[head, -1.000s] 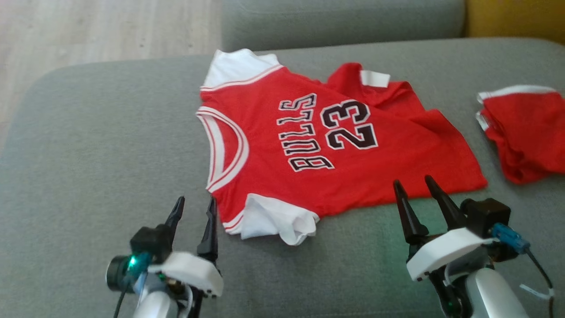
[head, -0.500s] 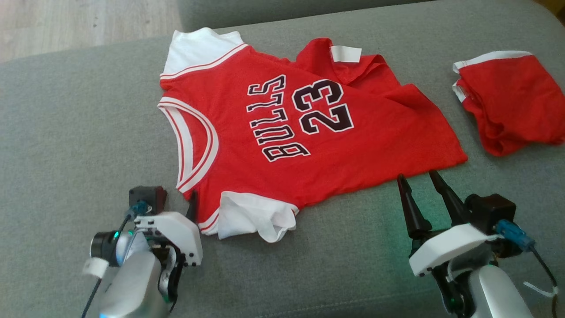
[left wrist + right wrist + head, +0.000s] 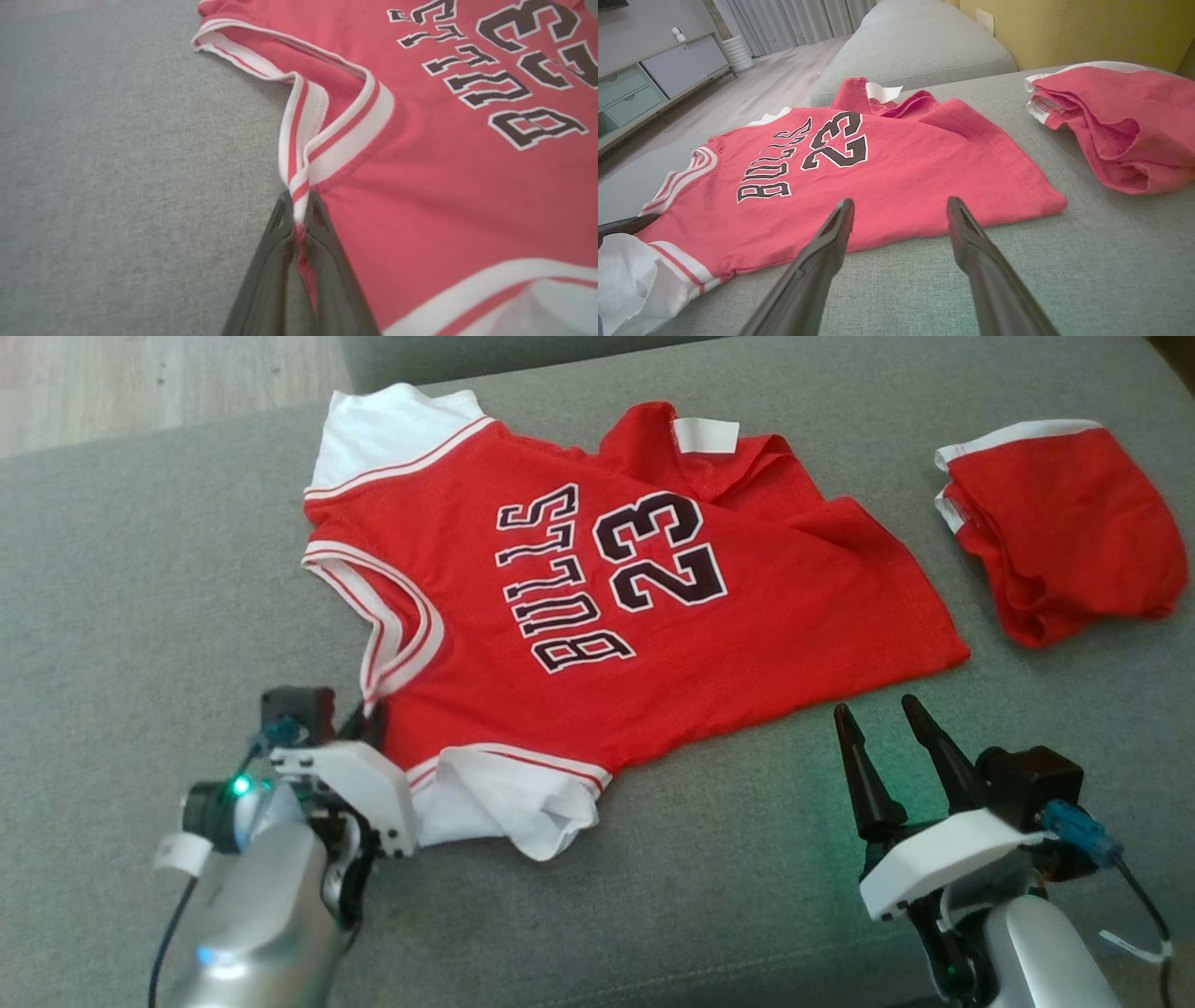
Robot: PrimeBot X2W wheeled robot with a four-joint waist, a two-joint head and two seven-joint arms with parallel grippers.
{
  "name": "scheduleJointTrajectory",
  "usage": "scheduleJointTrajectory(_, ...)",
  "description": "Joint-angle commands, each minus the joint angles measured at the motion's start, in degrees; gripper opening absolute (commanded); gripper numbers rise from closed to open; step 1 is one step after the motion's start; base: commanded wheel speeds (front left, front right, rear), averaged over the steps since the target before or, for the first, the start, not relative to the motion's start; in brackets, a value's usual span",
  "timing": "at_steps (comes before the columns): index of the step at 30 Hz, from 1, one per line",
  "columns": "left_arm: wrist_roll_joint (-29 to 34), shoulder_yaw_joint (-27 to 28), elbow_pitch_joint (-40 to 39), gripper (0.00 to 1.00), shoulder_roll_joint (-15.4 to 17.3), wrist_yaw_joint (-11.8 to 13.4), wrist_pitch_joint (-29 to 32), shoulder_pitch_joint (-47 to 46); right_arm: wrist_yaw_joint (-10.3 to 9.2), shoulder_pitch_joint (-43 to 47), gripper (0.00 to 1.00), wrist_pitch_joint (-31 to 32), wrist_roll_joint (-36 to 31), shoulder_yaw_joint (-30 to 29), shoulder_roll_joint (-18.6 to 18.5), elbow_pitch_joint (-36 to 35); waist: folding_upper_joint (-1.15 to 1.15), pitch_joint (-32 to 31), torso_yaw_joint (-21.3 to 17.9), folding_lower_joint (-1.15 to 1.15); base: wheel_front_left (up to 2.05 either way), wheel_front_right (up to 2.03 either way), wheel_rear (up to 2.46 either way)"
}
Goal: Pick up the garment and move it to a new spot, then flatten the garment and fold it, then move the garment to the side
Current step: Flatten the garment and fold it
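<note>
One striped collar edge (image 3: pixel 299 140) of the red printed jersey (image 3: pixel 766 616), spread on the grey fabric couch (image 3: pixel 140 569), is clamped by the left gripper (image 3: pixel 299 199), presumably for lifting; the right gripper (image 3: pixel 878 707) is held agape near the hem.

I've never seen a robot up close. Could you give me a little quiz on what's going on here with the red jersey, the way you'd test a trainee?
1. True or false: the left gripper has its fingers shut on the striped trim of the neck opening of the jersey.
2. Pick one: the right gripper is A) shut on the jersey, B) open and holding nothing, C) holding a cup.
3. Fill in: the number printed on the jersey is ___.
Key: 1 true; 2 B; 3 23.
</note>
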Motion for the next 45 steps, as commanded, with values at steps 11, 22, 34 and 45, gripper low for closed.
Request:
scheduleJointTrajectory(11, 0.64, 2.66, -0.04, 0.00, 7.87, -1.37, -4.90, -14.66, -0.05, -4.59, 1.00, -1.64, -0.25, 1.41, 0.36, -0.76, 0.00, 2.20, -1.64, 0.00, 0.00, 0.00, 0.00)
scheduleJointTrajectory(22, 2.03, 1.67, 3.87, 0.00, 12.15, -3.75, -6.54, -25.32, -0.05, -6.47, 1.00, -2.86, 0.43, 1.98, 0.39, 0.48, 0.00, 4.52, -2.82, 0.00, 0.00, 0.00, 0.00)
scheduleJointTrajectory(34, 1.16, 1.60, 10.59, 1.00, 12.16, -3.79, -9.34, -27.81, -0.05, -7.38, 1.00, -3.97, 0.97, 1.90, 0.40, 2.34, 0.00, 4.05, -1.69, 0.00, 0.00, 0.00, 0.00)
scheduleJointTrajectory(45, -2.43, 10.55, -16.19, 1.00, 8.36, 0.38, -10.09, -7.70, -0.05, -4.78, 1.00, -6.46, 2.25, 0.67, 0.40, 1.76, 0.00, -1.38, 4.87, 0.00, 0.00, 0.00, 0.00)
